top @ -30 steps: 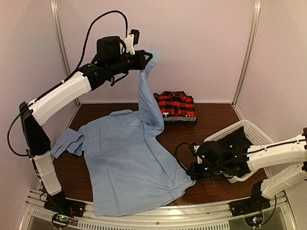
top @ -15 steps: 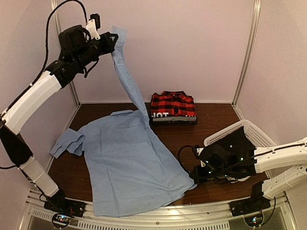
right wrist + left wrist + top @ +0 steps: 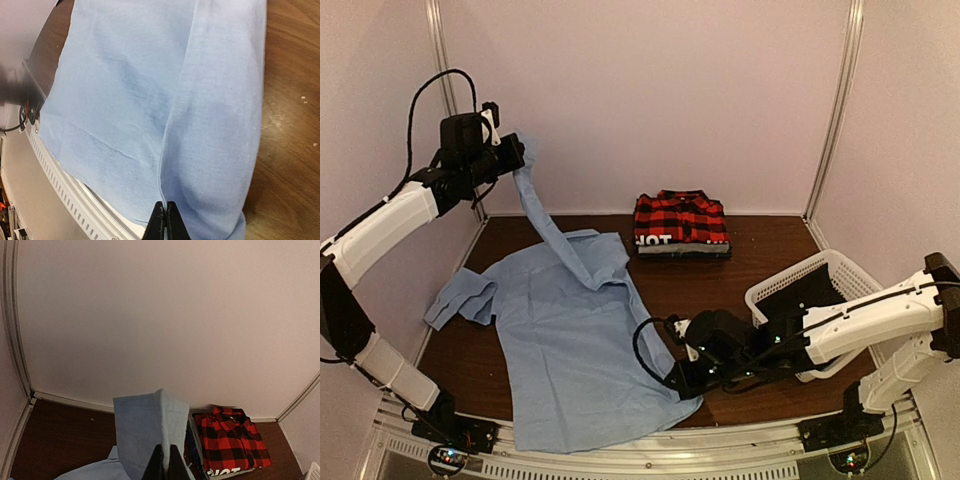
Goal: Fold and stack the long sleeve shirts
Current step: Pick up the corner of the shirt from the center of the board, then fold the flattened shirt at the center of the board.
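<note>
The light blue shirt (image 3: 565, 340) lies spread on the brown table, with one long sleeve pulled up to the left. My left gripper (image 3: 512, 155) is shut on that sleeve's cuff (image 3: 147, 432), high over the table's far left; the cuff rises from between the closed fingertips (image 3: 172, 467). My right gripper (image 3: 673, 385) is low at the shirt's lower right edge, shut on a seam of the blue cloth (image 3: 150, 100). The red-and-black plaid shirt (image 3: 682, 222) lies folded at the back middle and also shows in the left wrist view (image 3: 230, 442).
A white mesh basket (image 3: 775, 288) stands at the right, behind my right arm. The plaid shirt rests on other folded clothes with white lettering (image 3: 650, 241). A slotted metal rail (image 3: 620, 462) runs along the table's near edge. Pale walls enclose the back and sides.
My left gripper has swung left and down with the sleeve, which now drapes across the shirt's chest. My right gripper has moved left, pushing the shirt's lower right edge inward.
</note>
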### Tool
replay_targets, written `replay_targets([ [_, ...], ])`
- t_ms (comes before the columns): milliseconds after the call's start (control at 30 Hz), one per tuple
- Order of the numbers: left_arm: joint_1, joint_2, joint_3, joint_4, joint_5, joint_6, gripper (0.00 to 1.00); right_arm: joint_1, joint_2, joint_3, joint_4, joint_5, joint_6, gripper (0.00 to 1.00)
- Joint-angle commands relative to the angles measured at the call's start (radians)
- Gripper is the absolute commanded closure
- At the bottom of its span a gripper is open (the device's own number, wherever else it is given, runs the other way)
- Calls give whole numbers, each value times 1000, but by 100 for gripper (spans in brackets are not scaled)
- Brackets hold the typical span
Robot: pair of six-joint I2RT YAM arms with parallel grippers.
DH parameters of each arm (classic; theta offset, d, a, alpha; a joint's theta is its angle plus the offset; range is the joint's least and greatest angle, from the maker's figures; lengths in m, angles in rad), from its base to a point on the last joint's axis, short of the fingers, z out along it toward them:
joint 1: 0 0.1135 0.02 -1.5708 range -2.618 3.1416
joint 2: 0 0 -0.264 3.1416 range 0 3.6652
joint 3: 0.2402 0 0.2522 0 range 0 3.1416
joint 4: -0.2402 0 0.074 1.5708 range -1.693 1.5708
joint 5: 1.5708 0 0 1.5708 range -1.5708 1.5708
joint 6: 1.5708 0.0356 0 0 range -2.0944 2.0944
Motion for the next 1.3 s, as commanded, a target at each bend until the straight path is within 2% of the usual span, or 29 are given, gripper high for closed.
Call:
replay_targets([
  [0, 76, -45, -44, -13, -1, -35, 100, 38, 118, 61, 61, -96, -44, 100],
  [167, 125, -40, -64, -27, 13, -37, 100, 52, 170, 95, 77, -129, -34, 100],
  [267, 131, -27, -73, -22, 27, -34, 100, 53, 150, 95, 90, -133, -24, 100],
  [367, 134, -3, -73, -37, 21, -38, 100, 52, 116, 97, 76, -115, -28, 95],
  [633, 180, 3, -77, -36, 16, -54, 100, 52, 90, 102, 67, -110, -20, 95],
  [700, 188, -1, -76, -40, 10, -53, 100, 52, 86, 113, 54, -103, -25, 90],
  [767, 197, -5, -76, -46, 7, -55, 100, 51, 76, 125, 29, -84, -30, 82],
  [967, 217, -3, -92, -73, 4, -64, 100, 50, -10, 109, -65, 35, -22, 49],
  [1067, 226, -3, -109, -69, 20, -72, 100, 48, -56, 54, -81, 63, 3, 45],
  [1267, 226, 11, -107, -70, 37, -72, 100, 77, -126, -95, -91, 91, 60, 48],
])
